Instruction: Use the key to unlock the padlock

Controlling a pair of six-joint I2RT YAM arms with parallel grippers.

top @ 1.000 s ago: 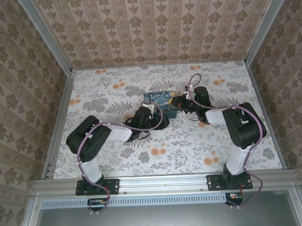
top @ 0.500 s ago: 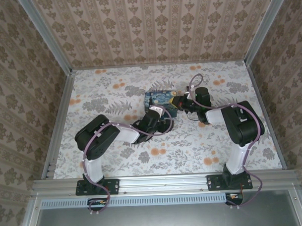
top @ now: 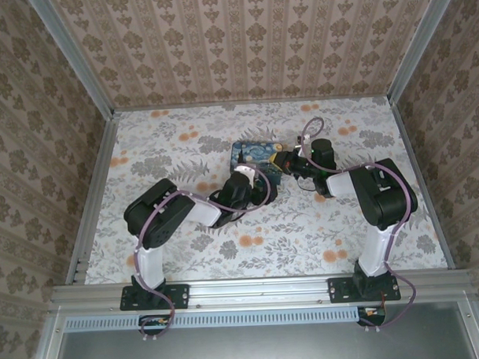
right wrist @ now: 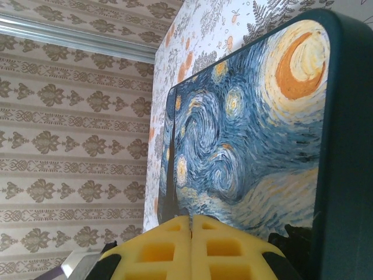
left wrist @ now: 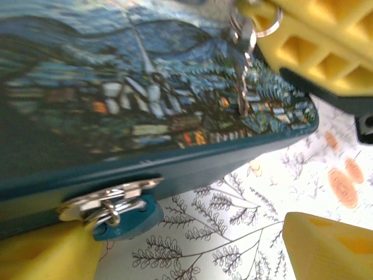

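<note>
Floral tabletop (top: 186, 236), wallpapered walls (top: 243, 45). The padlock (left wrist: 125, 219) hangs off the tin box (left wrist: 145, 87) at 7 o'clock, within the spread left pincer (left wrist: 186, 251). The right pincer (right wrist: 192, 221), pressed together, pinches the key (left wrist: 243, 76), which lies along 12 to 6 o'clock, tip at 6.

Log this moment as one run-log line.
left end effector: open, at padlock | right end effector: shut on key over tin box | padlock: on hasp, key not inserted
</note>
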